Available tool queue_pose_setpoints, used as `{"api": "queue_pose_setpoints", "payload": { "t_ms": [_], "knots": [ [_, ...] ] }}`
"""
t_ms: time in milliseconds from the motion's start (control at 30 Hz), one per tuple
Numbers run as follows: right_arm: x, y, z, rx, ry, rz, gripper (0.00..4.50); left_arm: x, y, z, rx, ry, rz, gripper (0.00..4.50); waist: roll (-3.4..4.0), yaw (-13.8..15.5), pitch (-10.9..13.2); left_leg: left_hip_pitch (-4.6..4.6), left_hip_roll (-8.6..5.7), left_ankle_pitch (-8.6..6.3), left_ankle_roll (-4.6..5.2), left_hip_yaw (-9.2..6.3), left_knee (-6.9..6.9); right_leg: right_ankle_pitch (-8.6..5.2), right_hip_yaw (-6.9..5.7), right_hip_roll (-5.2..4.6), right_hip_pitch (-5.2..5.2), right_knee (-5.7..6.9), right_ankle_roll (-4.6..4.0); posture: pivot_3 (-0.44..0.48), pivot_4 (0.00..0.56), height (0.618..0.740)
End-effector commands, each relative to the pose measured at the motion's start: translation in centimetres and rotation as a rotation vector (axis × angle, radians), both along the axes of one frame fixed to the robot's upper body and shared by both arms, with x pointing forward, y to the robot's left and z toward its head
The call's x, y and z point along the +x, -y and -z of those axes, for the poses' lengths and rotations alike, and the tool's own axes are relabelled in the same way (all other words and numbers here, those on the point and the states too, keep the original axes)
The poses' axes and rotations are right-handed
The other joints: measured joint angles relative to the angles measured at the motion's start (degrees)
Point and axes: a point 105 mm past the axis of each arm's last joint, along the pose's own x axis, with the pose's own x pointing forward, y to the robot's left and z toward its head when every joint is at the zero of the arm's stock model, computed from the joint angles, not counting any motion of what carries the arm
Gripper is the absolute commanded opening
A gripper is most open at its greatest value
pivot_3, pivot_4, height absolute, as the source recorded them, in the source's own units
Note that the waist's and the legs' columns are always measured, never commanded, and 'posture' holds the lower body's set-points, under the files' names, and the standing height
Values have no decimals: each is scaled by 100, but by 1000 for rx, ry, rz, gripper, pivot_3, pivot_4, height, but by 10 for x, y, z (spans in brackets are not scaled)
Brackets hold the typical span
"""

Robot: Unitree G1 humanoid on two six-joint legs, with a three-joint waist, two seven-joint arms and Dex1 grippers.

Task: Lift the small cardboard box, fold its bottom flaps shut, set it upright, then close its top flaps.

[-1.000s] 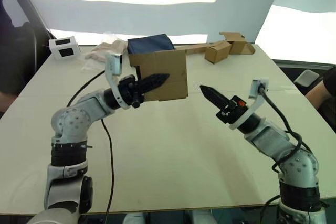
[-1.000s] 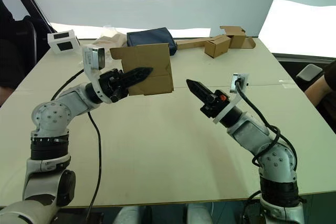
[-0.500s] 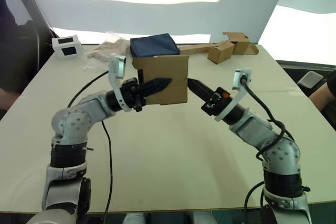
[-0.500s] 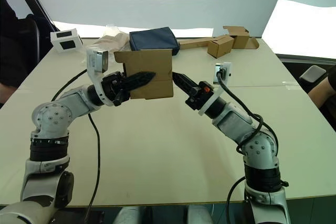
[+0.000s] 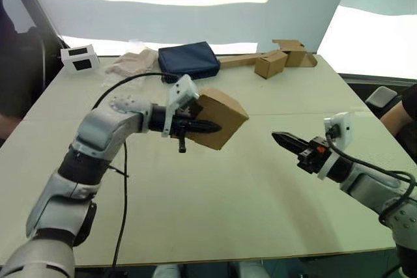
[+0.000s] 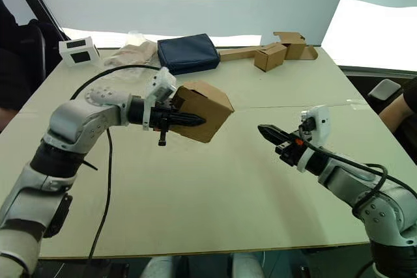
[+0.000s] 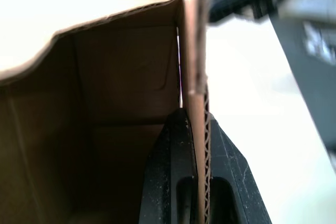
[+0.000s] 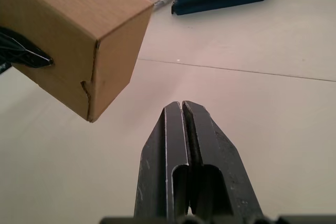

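Currently the left gripper [image 5: 210, 125] holds the box [image 5: 220, 118] off the table [image 5: 215, 213], left of centre. One finger lies inside the box and the other outside, so the fingers [image 7: 173, 182] are clamped on a single cardboard wall, as the left wrist view shows. The box is tilted, with one corner pointing down and its open side turned toward the left arm. The faces turned toward the right arm are closed.

The right gripper [image 5: 280, 139] hangs above the table on the right, well apart from the box. Its fingers [image 8: 202, 145] are pressed together and grip nothing. They point left, toward the box.

On the far side of the table lies a dark blue pouch [image 5: 189, 60]. Left of it are a crumpled pale wrapper [image 5: 130, 63] and a small white device [image 5: 79, 58]. Right of the pouch, two paler boxes [image 5: 270, 64] with a flat cardboard strip [image 5: 238, 61] to their left rest near the far right corner.
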Motion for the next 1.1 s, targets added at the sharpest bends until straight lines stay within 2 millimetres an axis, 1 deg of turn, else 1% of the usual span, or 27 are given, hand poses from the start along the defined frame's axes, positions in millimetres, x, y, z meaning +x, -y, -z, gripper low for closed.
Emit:
{"api": "queue_pose_setpoints", "payload": {
  "t_ms": [33, 133, 167, 267, 367, 433, 467, 500, 533, 567, 600, 633, 667, 700, 800, 900, 1000, 1067, 1100],
  "knots": [
    [-4, -2, -12, -56, 81, -15, 25, -2, 10, 0, 158, 67, 83, 0, 0, 27, 0, -2, 0, 0, 0, 2, 0, -1, -2, 4, 0, 0, 0, 0, 150, 740],
    [-5, -7, -7, -99, 89, -14, 25, 2, 19, 13, 297, 116, 126, 0, 0, 40, 0, -7, -1, -1, 2, 3, 0, -3, -2, 4, -1, -2, 3, 0, 150, 740],
    [-8, -10, -4, -122, 87, -27, 25, 4, 22, 20, 341, 116, 128, 0, 0, 43, 0, -8, -2, -2, 4, 3, 0, -4, -1, 2, -1, -2, 5, 0, 150, 740],
    [-15, -17, 4, -167, 80, -56, 25, 9, 28, 32, 414, 146, 142, 0, 0, 47, 0, -11, -4, -7, 12, 1, 1, -8, 0, -1, -2, -3, 12, 0, 150, 740],
    [-18, -20, 9, -202, 85, -57, 0, 11, 30, 42, 468, 140, 152, 769, -1, 30, 1, -15, -3, -12, 21, -2, 2, -9, 4, -1, -8, -3, 14, 0, 150, 740],
    [-19, -21, 9, -192, 89, -44, 0, 11, 29, 50, 507, 128, 154, 1486, -1, 31, 1, -15, -3, -13, 23, -3, 2, -9, 4, 0, -8, -2, 15, 0, 150, 740],
    [-19, -21, 9, -190, 90, -39, 0, 11, 28, 52, 517, 128, 159, 2030, -1, 35, 1, -15, -3, -13, 23, -3, 3, -9, 4, 0, -8, -1, 15, 0, 150, 740],
    [-20, -20, 10, -191, 90, -36, 0, 10, 28, 52, 520, 120, 154, 2405, -1, 35, 1, -14, -3, -13, 23, -4, 3, -9, 3, 1, -8, -1, 15, 0, 150, 740],
    [-21, -19, 10, -192, 88, -32, 0, 10, 28, 51, 515, 116, 150, 2733, -1, 36, 1, -14, -2, -13, 23, -5, 3, -10, 3, 2, -8, 0, 15, 0, 150, 740],
    [-21, -19, 11, -193, 86, -28, 0, 10, 29, 46, 507, 113, 140, 3245, -1, 37, 1, -14, -2, -13, 23, -7, 3, -10, 3, 2, -8, 0, 15, 0, 150, 740],
    [-22, -18, 11, -192, 85, -26, 0, 10, 29, 40, 496, 109, 131, 3576, -1, 37, 1, -14, -2, -13, 23, -7, 3, -10, 3, 1, -8, 0, 15, 0, 150, 740],
    [-23, -17, 11, -190, 84, -26, 0, 11, 30, 32, 478, 114, 119, 4095, -1, 37, 1, -14, -2, -13, 23, -6, 4, -10, 3, -1, -8, 0, 15, 0, 150, 740],
    [-24, -17, 11, -190, 84, -26, 0, 12, 32, 22, 453, 119, 102, 4368, -2, 37, 2, -14, -2, -13, 23, -6, 5, -9, 3, 0, -8, 0, 15, 0, 150, 740],
    [-24, -17, 11, -190, 83, -26, 0, 14, 33, 10, 426, 118, 78, 4476, -4, 39, 3, -15, -2, -13, 23, -6, 7, -9, 3, -1, -8, 0, 15, 0, 150, 740],
    [-24, -15, 9, -190, 83, -25, 0, 16, 33, -21, 343, 102, 23, 4476, -7, 40, 5, -20, -3, -13, 23, -8, 14, -9, 2, -1, -8, 1, 16, 0, 150, 740],
    [-22, -12, 8, -191, 82, -26, 0, 16, 24, -44, 268, 60, -41, 4476, -4, 25, 3, -19, -4, -15, 25, -8, 13, -9, 2, -1, -8, 1, 23, 0, 150, 740],
    [-19, -11, 8, -198, 77, -34, 0, 10, 9, -54, 208, 26, -51, 4476, -1, -2, 3, -11, -1, -17, 30, -8, 10, -5, 3, 4, -8, 8, 35, 0, 150, 740],
    [-15, -11, 8, -209, 75, -43, 0, 8, -5, -55, 166, 8, -43, 4476, 1, -4, 4, -6, 2, -17, 30, -15, 8, -5, 1, 10, -8, 17, 35, 0, 150, 740],
    [-13, -11, 8, -208, 75, -48, 0, 10, -12, -52, 154, -7, -60, 4476, 1, 7, 4, -5, 2, -17, 30, -15, 8, -5, 1, 9, -8, 19, 35, 0, 150, 740]
  ]
}}
